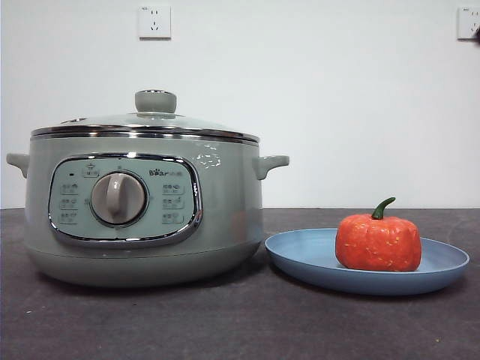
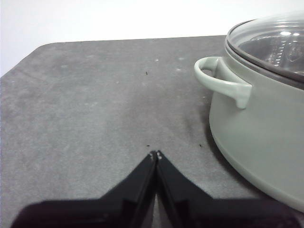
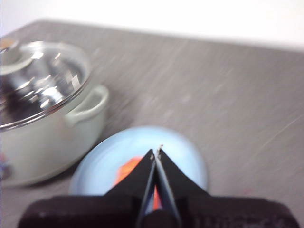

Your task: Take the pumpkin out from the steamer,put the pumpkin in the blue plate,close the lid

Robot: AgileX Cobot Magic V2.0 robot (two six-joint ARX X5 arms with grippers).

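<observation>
I see the pumpkin (image 1: pixel 378 242) sitting in the blue plate (image 1: pixel 300 259) and the lid (image 1: pixel 146 124) on the steamer (image 1: pixel 225 217), both end effectors clenched empty — only a careless retreat of the right end effector (image 3: pixel 156 153), held up off to the side of the plate, could nudge it.

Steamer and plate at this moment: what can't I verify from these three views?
- Steamer interior: front view is level and the lid is on; glare spots the glass in both wrist views.
- Pumpkin in the right wrist view: mostly behind the shut right gripper, and blurred.
- Blue plate: absent from the left wrist view.
- Panel labels: too small to read.
- Left gripper: shut, over bare table.
</observation>
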